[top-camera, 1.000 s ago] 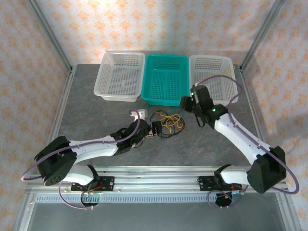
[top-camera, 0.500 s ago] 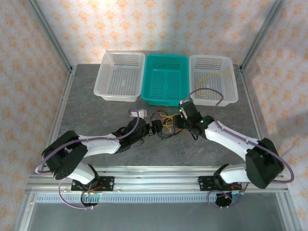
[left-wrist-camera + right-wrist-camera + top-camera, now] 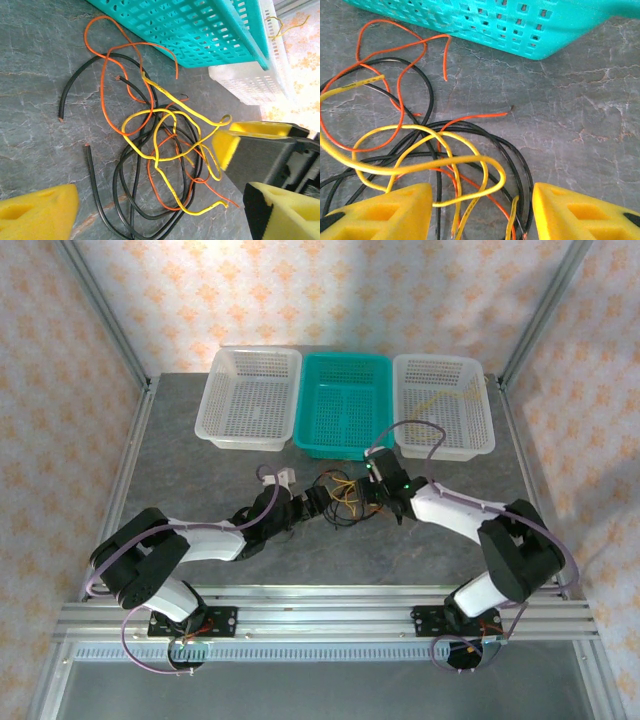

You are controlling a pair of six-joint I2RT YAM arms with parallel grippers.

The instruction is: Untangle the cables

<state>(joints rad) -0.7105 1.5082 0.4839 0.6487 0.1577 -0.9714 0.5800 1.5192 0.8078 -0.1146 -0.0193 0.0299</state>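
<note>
Before the teal basket (image 3: pixel 345 410), the cables (image 3: pixel 345 495) sprawl sideways, tangled.

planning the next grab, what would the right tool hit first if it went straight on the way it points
The cables, most likely: their tangled loops lie right ahead of the right tool. Beyond them comes the teal basket wall, though depth is unclear.

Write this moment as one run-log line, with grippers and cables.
left gripper: open, facing cables | right gripper: open, straddling cables | cables: tangled on table | one yellow cable in white basket
</note>
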